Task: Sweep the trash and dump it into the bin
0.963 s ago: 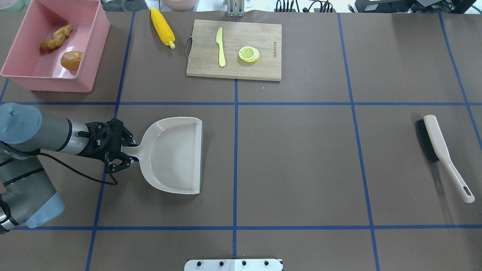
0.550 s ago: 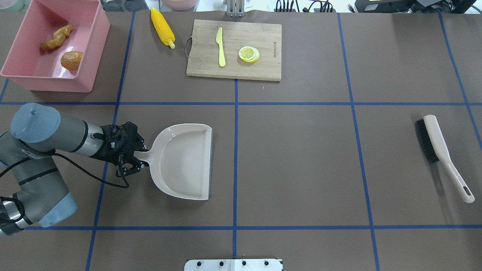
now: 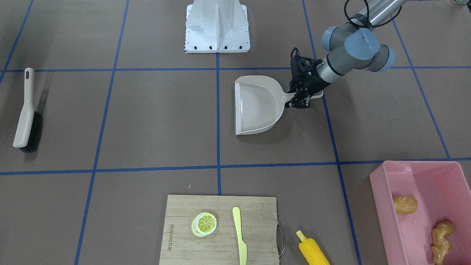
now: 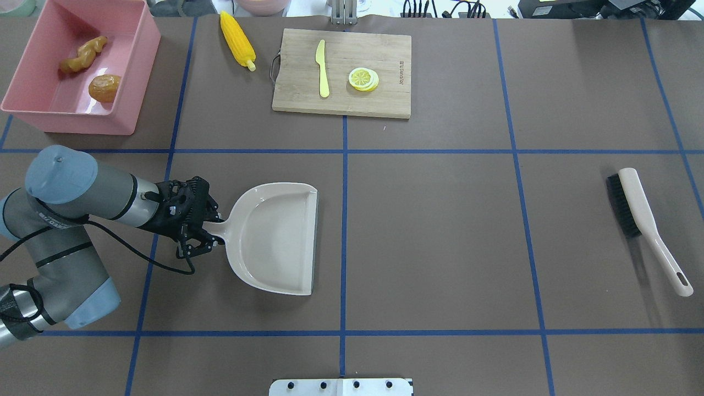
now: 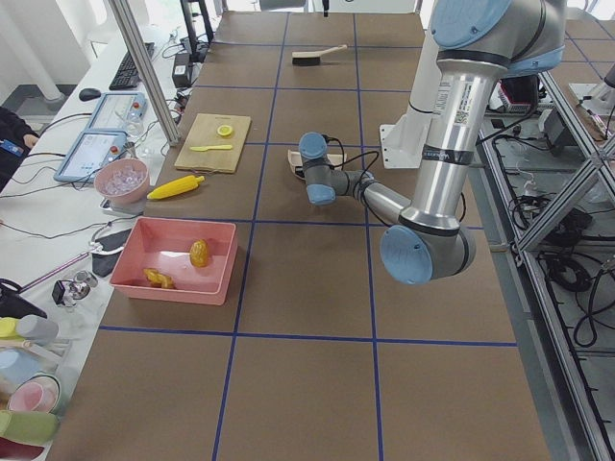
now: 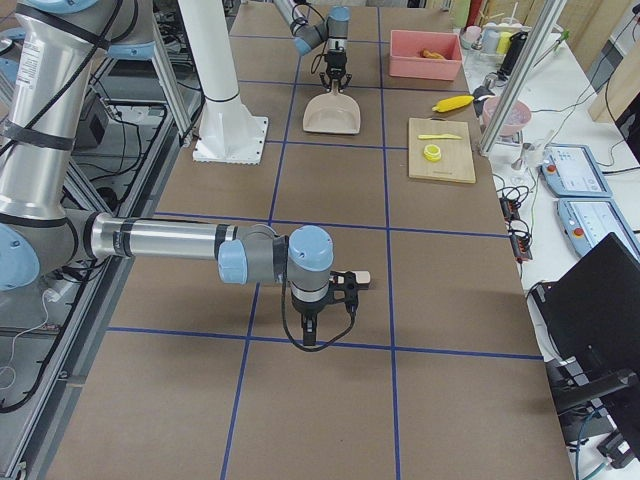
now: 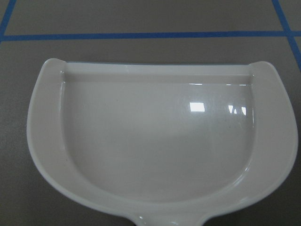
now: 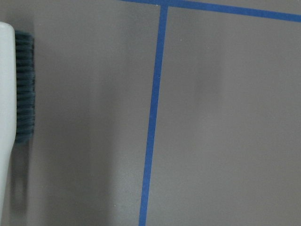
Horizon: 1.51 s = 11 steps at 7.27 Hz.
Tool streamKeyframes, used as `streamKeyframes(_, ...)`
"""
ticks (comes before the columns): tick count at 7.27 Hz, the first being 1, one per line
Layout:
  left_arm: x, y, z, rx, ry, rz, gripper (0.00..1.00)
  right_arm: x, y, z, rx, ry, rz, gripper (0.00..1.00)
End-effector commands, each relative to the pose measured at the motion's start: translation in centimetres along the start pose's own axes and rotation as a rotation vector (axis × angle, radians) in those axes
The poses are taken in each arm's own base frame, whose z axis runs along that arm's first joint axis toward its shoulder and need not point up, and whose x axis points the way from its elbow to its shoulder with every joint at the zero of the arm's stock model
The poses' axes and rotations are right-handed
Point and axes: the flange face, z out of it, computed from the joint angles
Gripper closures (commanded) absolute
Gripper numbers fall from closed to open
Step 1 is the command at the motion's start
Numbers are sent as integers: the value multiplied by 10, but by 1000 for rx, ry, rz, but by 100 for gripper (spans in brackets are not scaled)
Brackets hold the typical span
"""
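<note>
Beyond the left gripper (image 4: 208, 231), clamped on the dustpan (image 4: 275, 236) handle, the pink bin (image 4: 71, 122) holds a rounded potato (image 4: 104, 88) and knobbly ginger (image 4: 83, 54).

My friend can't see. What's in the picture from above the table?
The robot's left tool grips the handle of an empty beige plastic dustpan on the brown table. A pink rectangular plastic tub holds a tan ginger root and an orange-brown potato; a long yellow corn cob lies outside it.
</note>
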Motion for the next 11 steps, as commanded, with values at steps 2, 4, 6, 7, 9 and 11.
streamKeyframes(2, -1, -6, -13, 19, -18, 6, 2, 0, -1, 0, 3, 0, -3, 0)
streamKeyframes(4, 17, -9, -74, 56, -74, 19, 2, 0, -1, 0, 3, 2, -4, 0)
streamKeyframes(6, -20, 12, -132, -73, -196, -107, 2, 0, -1, 0, 3, 2, -4, 0)
streamKeyframes(7, -47, 29, -160, -198, -234, -242, 2, 0, -1, 0, 3, 2, -4, 0)
streamKeyframes(9, -94, 59, -226, -437, -408, -462, 2, 3, 0, 0, 1, 25, -1, 0)
streamKeyframes(11, -109, 85, -252, -442, -447, -656, 2, 1, -1, 0, 3, 14, -3, 0)
